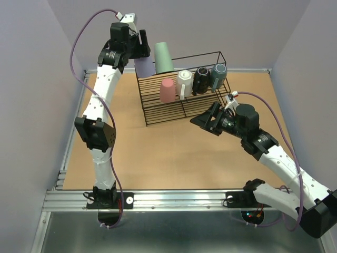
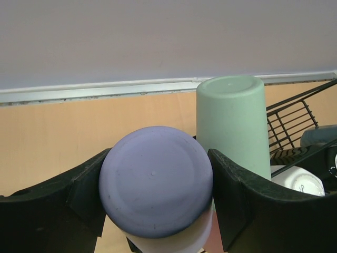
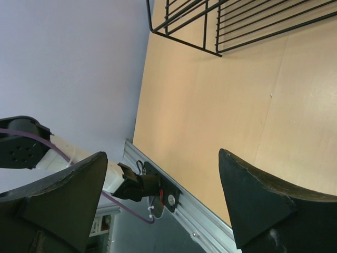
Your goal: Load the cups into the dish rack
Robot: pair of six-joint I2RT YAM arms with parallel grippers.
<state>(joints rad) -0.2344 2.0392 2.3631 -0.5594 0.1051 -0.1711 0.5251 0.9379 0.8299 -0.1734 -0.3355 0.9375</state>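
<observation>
– Cups: where did they sit?

– Four stood in a row across the dish rack (image 1: pixel 174 110): the pink tumbler (image 1: pixel 167 90) at the 9 o'clock end, then the white mug (image 1: pixel 184 83), the black mug (image 1: pixel 200 80) and the grey-blue mug (image 1: pixel 218 75) toward 3 o'clock. The green tumbler (image 1: pixel 163 57) stood base up at the rack's 11 o'clock corner.

– And the lavender one?

– The lavender tumbler (image 1: pixel 144 67) was in the left gripper (image 2: pixel 158 190), just beside the green one on its 9 o'clock side. The black fingers (image 2: pixel 89 195) pressed its sides, and its flat base faced the wrist camera. Whether it touched the wire, I could not tell.

– What about the other arm?

– The right gripper (image 1: pixel 202 120) hung over the table (image 1: pixel 174 153) at about 5 o'clock from the rack, near its front corner but apart from it. Its fingers were spread wide with nothing between them; bare board and a corner of the rack showed in its wrist view.
</observation>
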